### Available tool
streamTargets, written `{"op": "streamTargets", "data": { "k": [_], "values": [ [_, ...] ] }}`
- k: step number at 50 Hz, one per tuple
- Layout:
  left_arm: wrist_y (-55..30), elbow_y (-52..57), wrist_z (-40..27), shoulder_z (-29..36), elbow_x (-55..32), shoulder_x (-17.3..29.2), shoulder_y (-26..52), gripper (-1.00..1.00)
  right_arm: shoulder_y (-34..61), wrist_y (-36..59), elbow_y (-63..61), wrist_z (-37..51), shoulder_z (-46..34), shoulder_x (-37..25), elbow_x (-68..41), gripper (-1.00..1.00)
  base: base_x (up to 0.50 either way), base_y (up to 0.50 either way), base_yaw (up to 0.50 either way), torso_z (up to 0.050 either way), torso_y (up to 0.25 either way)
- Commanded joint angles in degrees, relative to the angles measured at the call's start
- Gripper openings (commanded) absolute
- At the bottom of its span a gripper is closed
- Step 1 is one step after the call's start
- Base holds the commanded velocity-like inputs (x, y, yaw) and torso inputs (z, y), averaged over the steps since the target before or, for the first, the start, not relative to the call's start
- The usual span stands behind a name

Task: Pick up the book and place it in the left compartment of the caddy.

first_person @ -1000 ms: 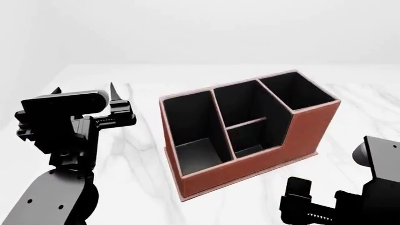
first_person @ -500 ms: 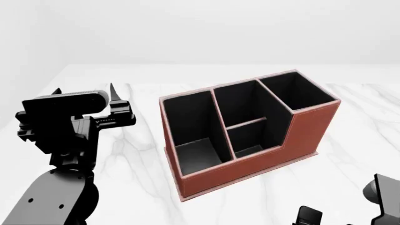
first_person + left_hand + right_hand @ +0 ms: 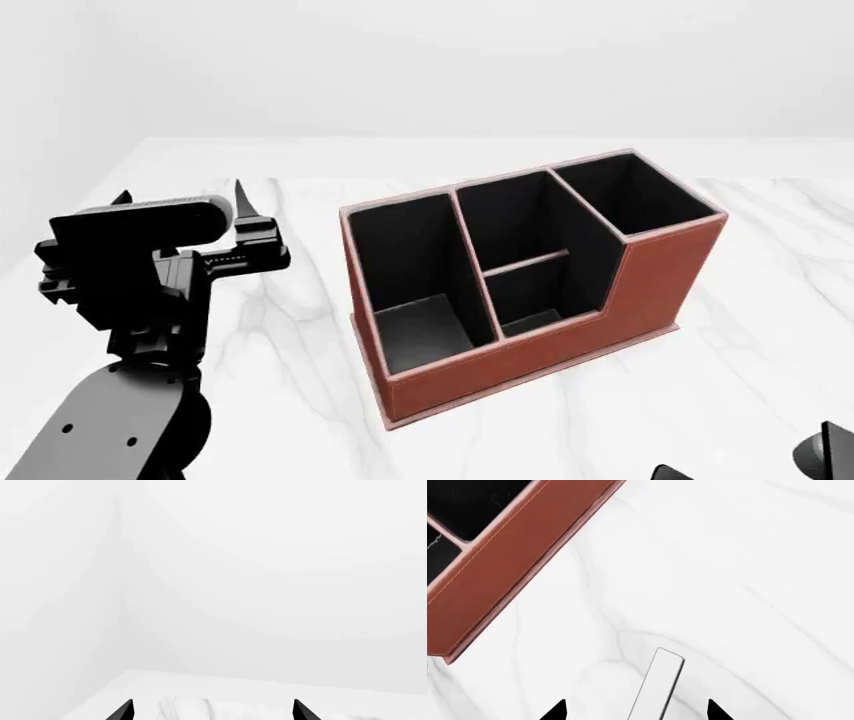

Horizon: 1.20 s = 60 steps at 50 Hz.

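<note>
The book lies on the marble table near the caddy, between the right gripper's wide-spread tips, long axis pointing away from them; the left gripper, also spread, idles well apart.

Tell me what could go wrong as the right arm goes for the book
The book looks thin and sits between the open right gripper tips, so the jaws might slip off its narrow edge. The head view barely shows that arm, hiding the grasp. The caddy wall is close and could be bumped when lifting.
</note>
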<state>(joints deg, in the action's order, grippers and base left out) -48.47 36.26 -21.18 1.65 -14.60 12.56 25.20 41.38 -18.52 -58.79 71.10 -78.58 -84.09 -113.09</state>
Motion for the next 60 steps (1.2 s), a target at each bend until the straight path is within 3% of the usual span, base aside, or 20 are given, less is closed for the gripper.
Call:
{"op": "streamTargets", "data": {
  "k": [1,60],
  "values": [
    [0.3,-0.3,-0.3,0.3,-0.2,0.2,-0.1,1.0,-3.9,-4.0,2.1,-3.2,-1.3,0.8,3.3,1.0,0.0,0.0,0.0,0.0,0.0],
    [2.1,-1.3,-1.4,0.8,-1.4,1.2,-1.2,1.0,-10.8,-6.7,18.1,-17.3,-5.1,10.7,0.5,1.0,0.0,0.0,0.0,0.0,0.0]
  ]
}}
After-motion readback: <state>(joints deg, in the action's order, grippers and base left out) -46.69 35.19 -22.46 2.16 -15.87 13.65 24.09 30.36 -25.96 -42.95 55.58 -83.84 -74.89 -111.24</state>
